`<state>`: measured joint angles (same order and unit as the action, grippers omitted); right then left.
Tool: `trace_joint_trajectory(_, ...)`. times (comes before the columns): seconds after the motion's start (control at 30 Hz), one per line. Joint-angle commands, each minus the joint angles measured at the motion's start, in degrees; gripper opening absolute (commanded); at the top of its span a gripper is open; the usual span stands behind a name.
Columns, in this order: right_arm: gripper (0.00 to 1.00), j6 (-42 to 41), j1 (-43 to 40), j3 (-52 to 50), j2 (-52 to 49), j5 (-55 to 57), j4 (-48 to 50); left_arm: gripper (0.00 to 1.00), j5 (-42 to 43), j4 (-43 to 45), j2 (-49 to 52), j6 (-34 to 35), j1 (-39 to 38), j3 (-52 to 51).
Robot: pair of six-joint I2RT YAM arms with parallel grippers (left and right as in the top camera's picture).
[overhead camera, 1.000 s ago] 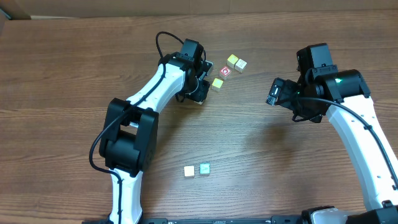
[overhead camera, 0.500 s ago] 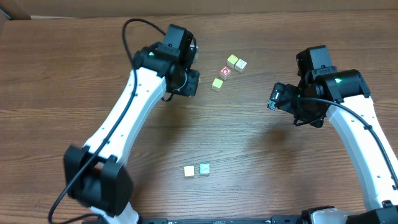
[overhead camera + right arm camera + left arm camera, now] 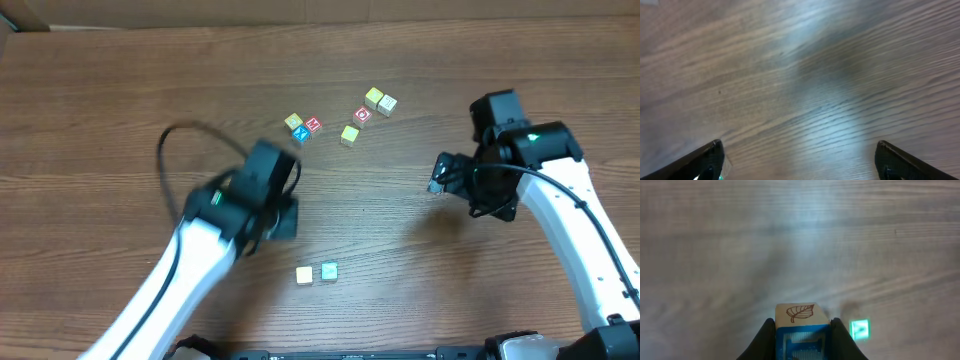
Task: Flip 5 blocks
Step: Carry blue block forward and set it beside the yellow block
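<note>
My left gripper (image 3: 801,324) is shut on a blue-faced block (image 3: 796,314) whose top shows a brown leaf. In the overhead view that gripper (image 3: 282,217) is blurred and hides the block it holds, above the table left of centre. On the table close to its right lies a teal block (image 3: 859,329). That teal block (image 3: 329,271) sits beside a cream block (image 3: 304,274) near the front. Further back lie a yellow block (image 3: 293,121), a red block (image 3: 313,125) and a blue block (image 3: 301,134). My right gripper (image 3: 437,172) (image 3: 802,160) is open over bare wood.
Several more blocks lie at the back: a red-and-white one (image 3: 362,114), a yellow-green one (image 3: 349,134) and a pale pair (image 3: 379,99). The wooden table (image 3: 100,120) spreads wide around them. A wall edge runs along the far side.
My left arm has swung from the far cluster toward the near left, carrying its block. Three blocks it covered now show. The right gripper has shifted only slightly.
</note>
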<state>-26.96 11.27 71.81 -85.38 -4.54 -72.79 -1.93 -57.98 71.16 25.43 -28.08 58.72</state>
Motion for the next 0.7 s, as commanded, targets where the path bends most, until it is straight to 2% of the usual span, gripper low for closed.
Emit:
trace_joint_trajectory(0.0,0.96,-0.33,3.74,-3.76,1.07,-2.64,2.27,0.07,0.48,0.70,-7.56,7.52,-0.98,-7.76)
trace_joint_trajectory(0.2,0.96,-6.19,11.41,-8.41,1.07,-2.45,5.57,0.08,7.28,3.87,-11.26,11.50,-1.01,-16.65)
trace_joint_trajectory(0.37,0.96,-9.11,15.98,-10.27,1.07,-1.99,6.86,0.07,7.93,5.53,-10.75,14.49,-1.01,-22.29)
trace_joint_trajectory(0.67,0.96,-9.09,17.51,-10.67,1.05,-2.01,8.04,0.10,9.60,13.79,-10.08,16.06,-1.01,-29.64)
